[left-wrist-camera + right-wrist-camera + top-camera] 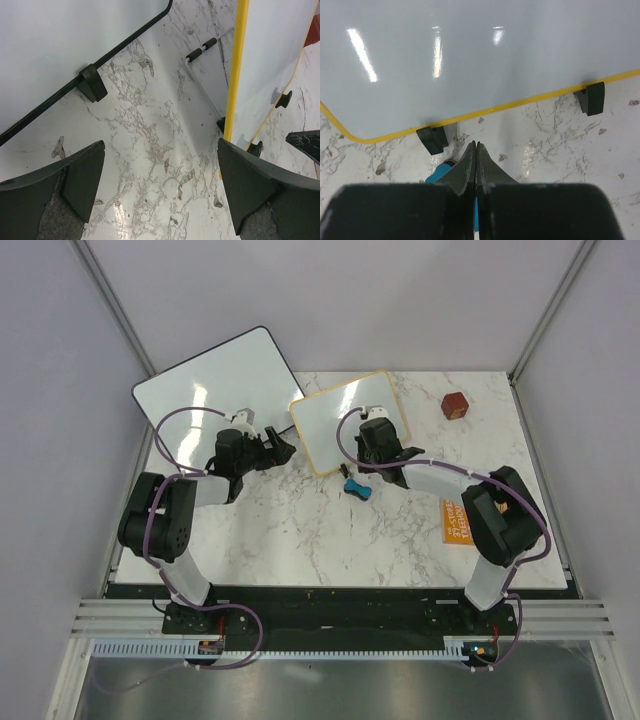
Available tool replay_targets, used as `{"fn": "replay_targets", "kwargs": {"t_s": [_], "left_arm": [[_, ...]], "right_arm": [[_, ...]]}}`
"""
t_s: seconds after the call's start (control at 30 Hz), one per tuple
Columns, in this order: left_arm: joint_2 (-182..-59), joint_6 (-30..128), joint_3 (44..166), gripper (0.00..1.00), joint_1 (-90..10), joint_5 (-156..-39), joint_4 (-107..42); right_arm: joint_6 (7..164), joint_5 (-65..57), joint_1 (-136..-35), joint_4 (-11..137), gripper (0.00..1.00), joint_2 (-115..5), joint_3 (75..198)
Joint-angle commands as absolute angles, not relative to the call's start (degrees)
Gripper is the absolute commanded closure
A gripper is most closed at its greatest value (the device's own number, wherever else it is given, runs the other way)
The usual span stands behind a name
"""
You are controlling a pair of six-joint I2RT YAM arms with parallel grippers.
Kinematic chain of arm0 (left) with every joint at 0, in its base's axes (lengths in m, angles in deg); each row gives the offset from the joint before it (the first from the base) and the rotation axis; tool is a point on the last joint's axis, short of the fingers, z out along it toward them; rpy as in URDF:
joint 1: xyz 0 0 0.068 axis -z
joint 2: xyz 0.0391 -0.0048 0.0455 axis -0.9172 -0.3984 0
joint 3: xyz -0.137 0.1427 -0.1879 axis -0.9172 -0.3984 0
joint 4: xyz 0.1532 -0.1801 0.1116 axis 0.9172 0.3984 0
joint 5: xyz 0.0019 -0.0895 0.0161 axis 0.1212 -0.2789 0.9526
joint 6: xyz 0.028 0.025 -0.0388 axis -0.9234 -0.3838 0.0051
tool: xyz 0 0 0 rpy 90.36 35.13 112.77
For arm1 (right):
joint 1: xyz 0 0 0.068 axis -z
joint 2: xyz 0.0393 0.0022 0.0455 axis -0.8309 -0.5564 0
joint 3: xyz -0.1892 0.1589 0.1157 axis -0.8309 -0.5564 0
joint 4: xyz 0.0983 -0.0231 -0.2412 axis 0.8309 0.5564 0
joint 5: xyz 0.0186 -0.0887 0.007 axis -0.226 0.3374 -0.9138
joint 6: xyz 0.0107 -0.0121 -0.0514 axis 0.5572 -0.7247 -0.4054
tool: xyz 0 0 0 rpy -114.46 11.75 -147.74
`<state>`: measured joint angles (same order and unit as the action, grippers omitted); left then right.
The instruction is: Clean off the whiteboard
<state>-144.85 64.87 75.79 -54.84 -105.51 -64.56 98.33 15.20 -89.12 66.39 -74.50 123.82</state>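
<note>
Currently the small whiteboard with the light tan frame and rounded corners (322, 430) stands on its small black feet (432, 140) at the far middle of the white marble counter (300, 530). It is just beside the larger frameless white board with a thin black edge (205, 390). I see no red writing on its surface in any view, so I judge the wiping to be finished or very near to it.

The left gripper (160, 145) is spread wide and holds nothing. It hovers low over the counter in the gap between the two boards, with the tan frame close to its right finger (250, 185). The right gripper (476, 147) has its fingers pressed together, just in front of the near edge of the whiteboard. A small blue object (357, 488) lies under it, and I cannot tell if the fingers touch it.

The risks, in my opinion, come from this closeness. The whiteboard rests only on little feet on smooth marble, so a sideways move of the left gripper could hit the frame and push or turn the board. A thin grey bar with black sleeves (202, 50) lies in the same gap and could be caught. If the right arm goes forward low, its fingers could slip under the edge and lift the board, or drag the blue object.
</note>
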Motion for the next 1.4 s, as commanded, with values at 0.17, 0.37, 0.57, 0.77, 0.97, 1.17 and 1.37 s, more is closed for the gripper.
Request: {"fn": "replay_targets", "kwargs": {"t_s": [0.17, 0.37, 0.57, 0.77, 0.97, 1.17, 1.37], "left_arm": [[-144.86, 61.95, 77.96, 0.01, -54.57, -105.56, -65.19], [-144.95, 61.69, 78.05, 0.01, -54.48, -105.83, -65.36], [-144.78, 60.99, 78.05, 0.01, -54.3, -105.74, -65.36], [-144.78, 60.99, 77.96, 0.01, -54.3, -104.95, -65.01], [-144.07, 61.16, 77.96, 0.01, -54.3, -102.49, -63.7], [-143.81, 61.95, 78.13, 0.01, -54.21, -101.96, -63.69], [-143.28, 61.95, 77.61, 0.01, -54.21, -101.61, -63.96]], "right_arm": [[97.37, 14.5, -89.24, 63.57, 1.0, -82.64, 129.65], [99.04, 9.16, -89.41, 61.48, 1.0, -85.19, 130.88], [101.32, 4.13, -91.77, 58.29, 1.0, -85.63, 131.06], [101.32, 3.6, -93.28, 59.44, 1.0, -87.48, 132.73], [101.5, 5.44, -93.28, 61.63, 1.0, -84.06, 128.7], [102.38, 5.19, -94.94, 60.49, 0.87, -72.91, 118.16], [100.71, 15.25, -102.5, 60.14, 0.35, -60.69, 107.78]]}}
